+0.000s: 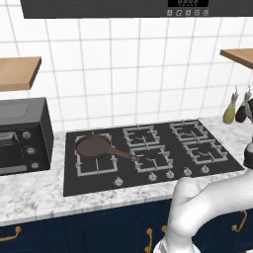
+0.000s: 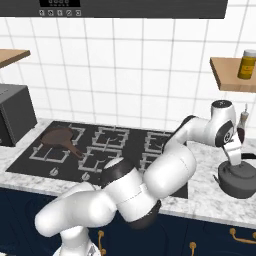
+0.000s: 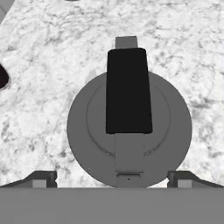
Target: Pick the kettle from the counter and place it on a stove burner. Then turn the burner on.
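While the arm reaches far to the right, the gripper (image 2: 235,155) hangs directly above the kettle (image 2: 239,180), just over its handle (image 2: 248,156). From the hand view the kettle (image 3: 129,131) is seen from straight overhead: round grey body, dark handle (image 3: 129,89) running across the lid, with the two fingertips (image 3: 40,178) spread wide, one on each side of the body and well clear of the handle. Nothing is pinched between them. Whether the tips touch the kettle wall cannot be told.

Kettle location: on the counter (image 2: 210,202), to the right of the cooktop (image 2: 120,145), apart from its edge, upright. Speckled marble surrounds it on all sides in the hand view (image 3: 43,65).

Cooktop (image 1: 148,148): black glass, burners with grey grates. A brown pan (image 1: 94,146) sits on the left burner, its handle pointing right and toward the near edge. A row of knobs (image 1: 152,176) runs along the near edge of the cooktop.

Other items: a black toaster oven (image 1: 22,136) on the counter left of the cooktop. Two bottles (image 1: 230,109) stand at the far right against the tiled wall. A wooden shelf (image 2: 232,72) on the right wall carries a yellow jar (image 2: 247,64); another wooden shelf (image 1: 19,72) is on the left. A dark hood (image 1: 128,7) with a small display spans the top.
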Controlling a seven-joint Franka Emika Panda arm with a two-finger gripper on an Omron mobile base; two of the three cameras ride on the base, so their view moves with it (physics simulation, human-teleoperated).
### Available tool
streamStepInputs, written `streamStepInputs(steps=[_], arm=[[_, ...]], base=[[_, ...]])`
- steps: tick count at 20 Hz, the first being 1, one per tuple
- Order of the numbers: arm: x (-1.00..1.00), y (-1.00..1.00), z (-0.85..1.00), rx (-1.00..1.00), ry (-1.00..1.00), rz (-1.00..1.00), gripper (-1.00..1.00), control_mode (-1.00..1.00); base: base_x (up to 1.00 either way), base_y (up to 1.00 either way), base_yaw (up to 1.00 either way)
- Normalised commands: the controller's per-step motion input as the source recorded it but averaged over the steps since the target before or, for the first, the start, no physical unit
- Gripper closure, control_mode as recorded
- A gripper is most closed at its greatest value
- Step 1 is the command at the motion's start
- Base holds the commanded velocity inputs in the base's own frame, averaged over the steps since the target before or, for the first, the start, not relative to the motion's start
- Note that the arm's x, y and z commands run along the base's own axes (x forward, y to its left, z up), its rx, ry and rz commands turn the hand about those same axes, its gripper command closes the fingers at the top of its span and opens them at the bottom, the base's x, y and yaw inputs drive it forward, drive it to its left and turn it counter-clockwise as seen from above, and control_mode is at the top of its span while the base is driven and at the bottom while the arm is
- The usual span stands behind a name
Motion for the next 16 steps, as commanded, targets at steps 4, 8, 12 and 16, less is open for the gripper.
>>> streamStepInputs(steps=[4,8,12,16], arm=[[0.09,-0.22,-0.41,-0.19,0.04,0.04,-1.00,-1.00],[0.01,-0.17,-0.54,-0.26,0.11,0.03,-1.00,-1.00],[0.02,-0.06,-0.16,-0.06,0.03,0.00,1.00,-1.00],[0.00,0.01,0.00,0.00,0.00,0.00,1.00,-1.00]], base=[[0.00,0.00,0.00],[0.00,0.00,0.00],[0.00,0.00,0.00],[0.00,0.00,0.00]])
